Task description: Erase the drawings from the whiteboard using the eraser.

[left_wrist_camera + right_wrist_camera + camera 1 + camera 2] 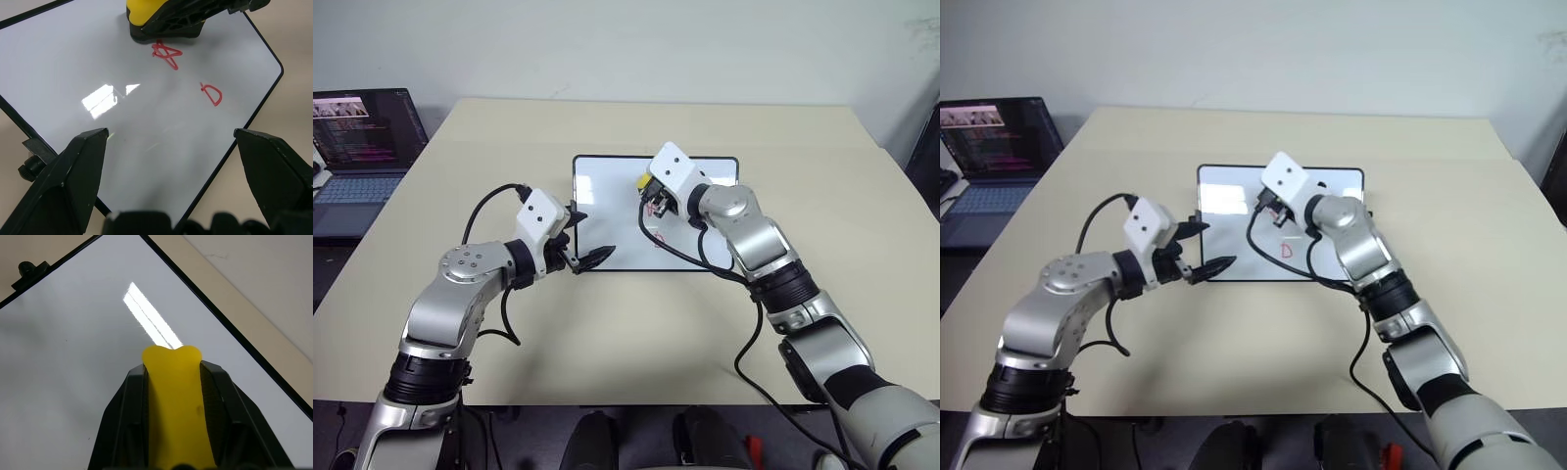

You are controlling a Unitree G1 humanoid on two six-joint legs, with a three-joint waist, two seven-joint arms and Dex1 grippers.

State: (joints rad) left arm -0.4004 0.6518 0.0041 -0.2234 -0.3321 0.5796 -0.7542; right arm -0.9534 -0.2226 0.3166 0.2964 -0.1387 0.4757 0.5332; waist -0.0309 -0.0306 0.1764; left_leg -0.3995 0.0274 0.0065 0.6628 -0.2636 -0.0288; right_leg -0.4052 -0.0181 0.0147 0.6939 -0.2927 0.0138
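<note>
- Left eye view: The whiteboard (607,211) lies flat near the middle of the table (607,333), toward its far edge. The right gripper (652,193) is over the board's middle, clamped on the yellow eraser (647,182). The left gripper (579,239) sits at the board's near-left corner, fingers spread, holding nothing. A laptop (362,157) stands off the table's left edge.
- Right eye view: A red D-shaped drawing (1286,251) remains on the board near its near edge, just below the right gripper. The left gripper's fingers bracket the board's near-left corner; contact with the frame cannot be confirmed.
- Left wrist view: The eraser rests with its black underside on or just above the board, touching the top of the star-like scribble (166,53). The D shape lies apart from it, nearer the board's edge. No third sketch is visible. The open left fingers (73,181) straddle the board's edge.
- Right wrist view: The eraser is pinched between partly closed jaws, its yellow tip projecting over clean board surface.
- Step in hand: wiping has not yet begun; the scribble is the current target.
- Next move calls for: drawing the eraser across the scribble with downward pressure, then shifting toward the D shape, with the left gripper bracing the board.
</note>
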